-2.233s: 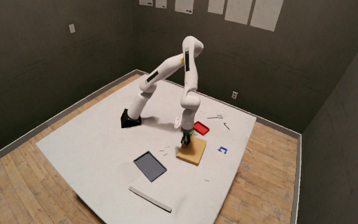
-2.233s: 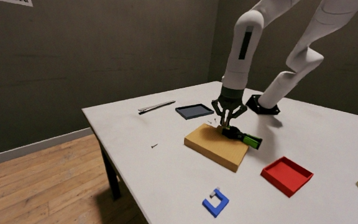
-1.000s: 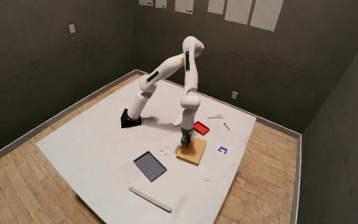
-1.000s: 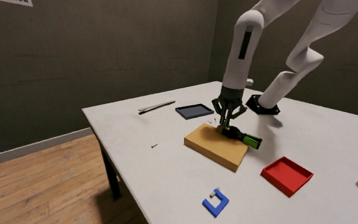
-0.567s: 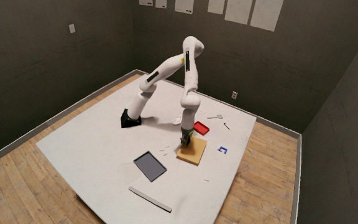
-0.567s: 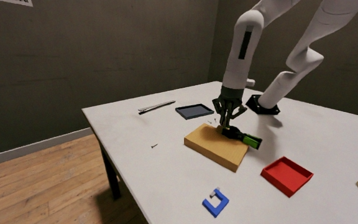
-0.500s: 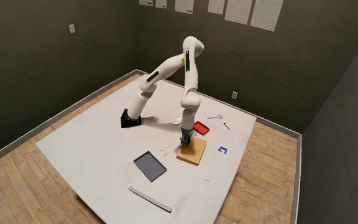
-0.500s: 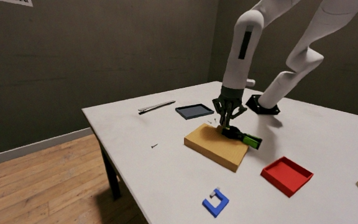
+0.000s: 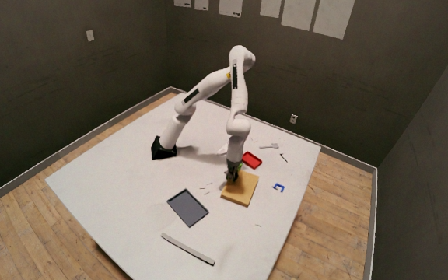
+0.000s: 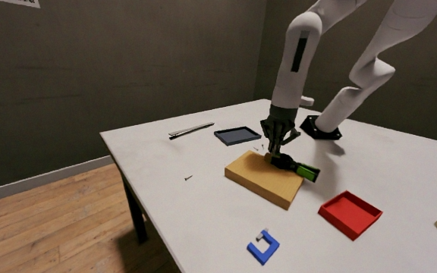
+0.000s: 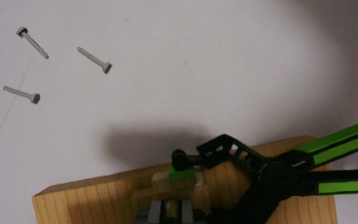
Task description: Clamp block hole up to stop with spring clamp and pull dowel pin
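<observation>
I have the gripper (image 9: 232,178) (image 10: 275,154) (image 11: 171,212) above the bench board (image 9: 243,191) (image 10: 264,177) (image 11: 105,200), fingertips directed down near one edge. The jaws are closed on the dowel pin (image 11: 171,208), whose tan end shows between the pads. I cannot tell how much of the pin is seated in its hole; the fingers hide it.

The spring clamp (image 9: 240,166) (image 10: 286,162) (image 11: 276,177) lies across that side of the board, with its green handles extending past the edge. One green clamp pad (image 11: 182,173) bears on pale wooden pieces (image 11: 162,183) located on the board beside the fingertips. (From my station, the block and the bench stop cannot be separated reliably; the fingers and clamp cover much of both.) I cannot confirm that the block is flat against the stop.

Off the board, three screws (image 9: 202,188) (image 10: 256,149) (image 11: 94,59) lie near its edge. The grey tray (image 9: 187,208) (image 10: 237,136), red tray (image 9: 252,160) (image 10: 349,213) and blue C-shaped clamp (image 9: 282,188) (image 10: 271,253) are positioned around it, each apart from it.
</observation>
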Available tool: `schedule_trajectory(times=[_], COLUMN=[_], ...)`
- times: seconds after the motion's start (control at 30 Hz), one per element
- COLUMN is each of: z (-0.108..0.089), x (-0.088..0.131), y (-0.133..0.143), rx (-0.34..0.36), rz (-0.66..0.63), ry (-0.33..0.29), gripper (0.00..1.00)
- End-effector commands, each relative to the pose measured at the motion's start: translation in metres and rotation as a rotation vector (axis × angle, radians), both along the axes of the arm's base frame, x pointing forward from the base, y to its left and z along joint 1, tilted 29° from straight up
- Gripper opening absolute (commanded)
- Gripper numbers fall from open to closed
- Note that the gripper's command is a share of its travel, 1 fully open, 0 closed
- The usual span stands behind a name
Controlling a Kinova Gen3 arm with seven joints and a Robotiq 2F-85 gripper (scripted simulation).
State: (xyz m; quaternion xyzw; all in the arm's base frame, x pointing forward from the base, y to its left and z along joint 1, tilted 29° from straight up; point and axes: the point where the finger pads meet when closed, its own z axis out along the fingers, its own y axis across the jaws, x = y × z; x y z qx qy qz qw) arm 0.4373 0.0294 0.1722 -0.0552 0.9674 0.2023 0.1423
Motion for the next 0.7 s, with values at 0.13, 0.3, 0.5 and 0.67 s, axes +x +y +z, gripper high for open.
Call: schedule_trajectory(times=[0.13,0.3,0.5,0.67], z=[0.0035,0.0035,0.0035,0.0035], x=[0.0010,0.0009,0.0008,0.0007], y=[0.0013,0.0013,0.0013,0.0013], rx=[0.024,0.036,0.046,0.058], rz=[-0.063,-0.105,-0.138,-0.180], ry=[0.025,0.045,0.061,0.081], gripper=[0.10,0.10,0.10,0.10])
